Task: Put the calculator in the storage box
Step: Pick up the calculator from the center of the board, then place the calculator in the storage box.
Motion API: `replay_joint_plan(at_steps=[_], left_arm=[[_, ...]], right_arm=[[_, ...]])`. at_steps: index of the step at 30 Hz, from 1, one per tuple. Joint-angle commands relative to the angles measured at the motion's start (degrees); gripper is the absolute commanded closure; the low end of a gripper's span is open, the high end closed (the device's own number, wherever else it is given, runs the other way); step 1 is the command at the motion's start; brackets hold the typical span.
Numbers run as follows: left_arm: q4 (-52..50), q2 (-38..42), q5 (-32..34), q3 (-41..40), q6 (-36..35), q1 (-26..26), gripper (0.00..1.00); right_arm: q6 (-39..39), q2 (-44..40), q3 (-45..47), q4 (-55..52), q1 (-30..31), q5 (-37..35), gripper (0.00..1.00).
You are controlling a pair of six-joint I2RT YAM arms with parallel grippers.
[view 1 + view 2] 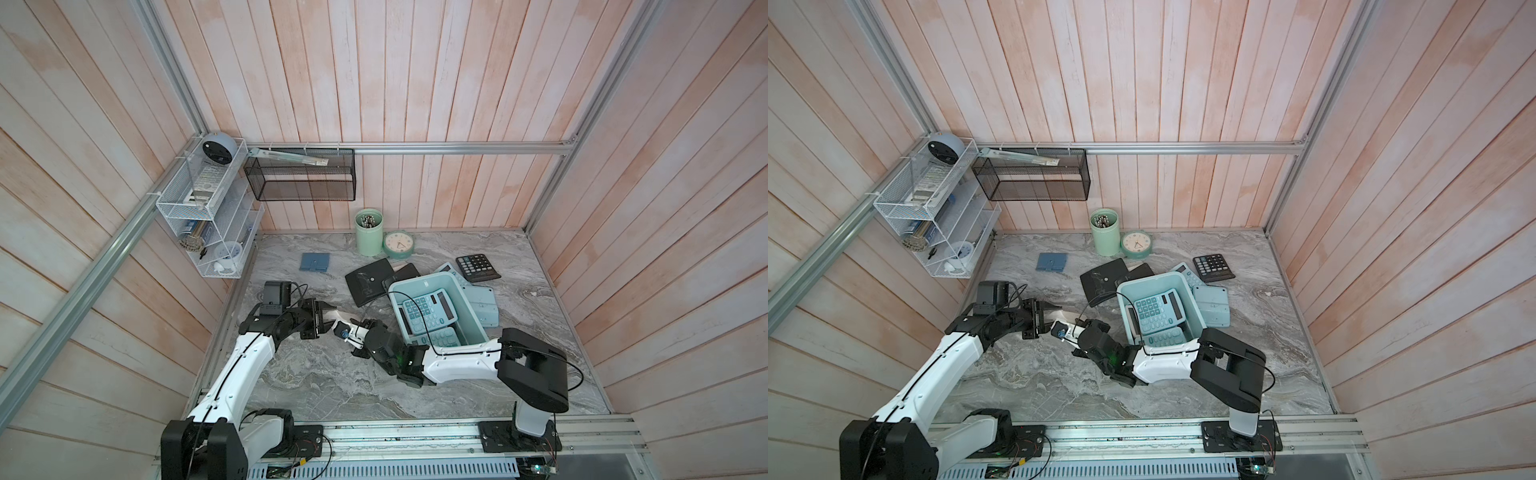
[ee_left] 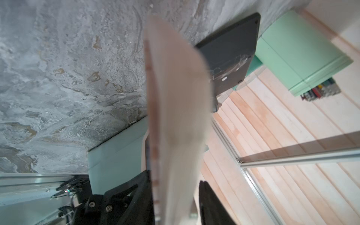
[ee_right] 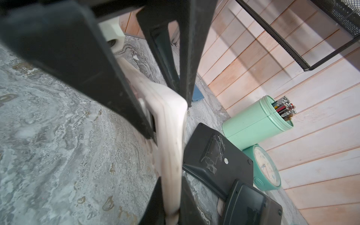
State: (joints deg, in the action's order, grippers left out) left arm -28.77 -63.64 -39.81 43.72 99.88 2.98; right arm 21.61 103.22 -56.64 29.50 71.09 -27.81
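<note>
The pale pink-white plastic calculator (image 3: pixel 171 126) is held on edge above the grey worktop (image 1: pixel 316 374), clenched by the right pincer (image 3: pixel 170 194); the left pincer (image 2: pixel 173 187) stands loose around it. Judged light, stiff, slick: thin edges are best gripped. Little room is left in the light aqua plastic storage box (image 1: pixel 422 282), crowded by two aqua calculators (image 1: pixel 424 311).
</note>
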Motion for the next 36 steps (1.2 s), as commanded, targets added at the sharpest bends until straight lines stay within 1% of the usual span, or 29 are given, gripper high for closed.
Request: replay_joint_plan(at_steps=[1, 3, 4, 8, 13, 15, 16, 20, 22, 26, 28, 31, 33, 36], left_arm=[[1.9, 1.9, 1.6, 1.8, -3.4, 0.0, 0.29], [-0.3, 2.5, 3.4, 3.2, -5.6, -0.1, 0.07], [-1.4, 2.8, 4.4, 4.1, -7.1, -0.2, 0.0], [-4.4, 4.1, 8.3, 7.4, -12.7, -0.4, 0.0], [-8.3, 6.3, 15.6, 11.0, -23.6, -0.4, 0.0], [-7.6, 7.2, 18.0, 10.4, -27.0, -0.3, 0.0], [-6.4, 7.7, 18.8, 9.6, -28.4, -0.3, 0.0], [1.3, 8.7, 17.5, 4.4, -30.2, 0.6, 0.0], [5.0, 8.7, 16.7, 2.1, -30.6, 1.9, 0.0], [7.8, 8.7, 17.9, -0.2, -32.8, 5.4, 0.0], [9.3, 9.0, 18.8, -1.0, -34.1, 7.4, 0.0], [9.9, 8.8, 21.0, -1.4, -36.2, 10.6, 0.0], [10.0, 8.4, 22.0, -1.5, -37.4, 12.3, 0.0], [10.7, 7.6, 22.8, -2.0, -38.0, 14.4, 0.0]], right_arm=[[-7.4, -4.2, -3.7, -6.8, -0.6, -3.1, 1.0], [-10.6, -6.0, -5.5, -12.5, -1.2, -3.3, 1.0], [-12.5, -6.9, -6.5, -16.1, -1.5, -3.5, 1.0], [-19.3, -11.3, -10.8, -30.6, -3.2, -2.8, 1.0], [-29.7, -18.5, -16.6, -53.1, -8.3, 5.0, 1.0], [-33.3, -21.5, -18.1, -60.4, -10.7, 7.5, 1.0], [-34.9, -23.2, -18.8, -64.2, -12.4, 10.0, 1.0], [-39.5, -29.0, -21.3, -76.9, -19.4, 17.9, 1.0], [-40.8, -31.6, -22.9, -83.4, -22.8, 19.6, 1.0], [-42.2, -35.1, -26.0, -96.5, -30.8, 23.4, 1.0], [-41.5, -35.6, -27.4, -102.3, -35.5, 26.5, 1.0], [-39.6, -34.4, -29.8, -109.7, -40.8, 30.8, 1.0], [-38.2, -33.2, -30.8, -113.1, -42.6, 32.7, 1.0], [-36.5, -30.9, -31.4, -116.9, -43.4, 33.5, 1.0]])
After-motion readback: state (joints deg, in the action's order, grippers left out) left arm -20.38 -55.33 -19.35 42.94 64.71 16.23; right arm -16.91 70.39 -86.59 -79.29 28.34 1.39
